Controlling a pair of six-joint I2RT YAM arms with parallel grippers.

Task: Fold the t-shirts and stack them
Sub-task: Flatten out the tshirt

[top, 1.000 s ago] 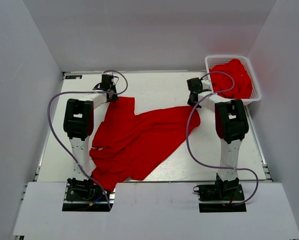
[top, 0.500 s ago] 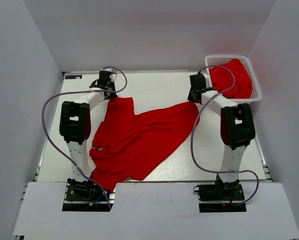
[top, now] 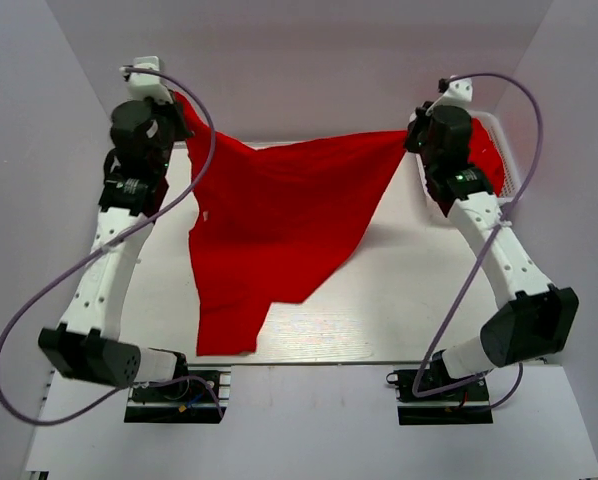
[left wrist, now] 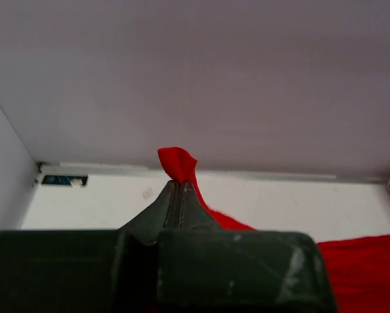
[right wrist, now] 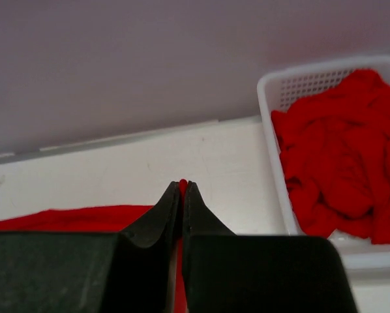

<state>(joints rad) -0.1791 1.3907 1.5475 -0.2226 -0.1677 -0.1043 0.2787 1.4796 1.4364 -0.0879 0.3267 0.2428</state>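
High above the table, the held t-shirt hangs stretched between both arms. The left gripper is pinched tight on one upper corner and the right gripper on a thin sliver of the other, and the lower edge seemingly brushes the tabletop. That right-hand bite looks shallow, so the cloth could slip free under tension and collapse, and the white basket of spare t-shirts sits just beside the right arm, where a lowering elbow might knock it.
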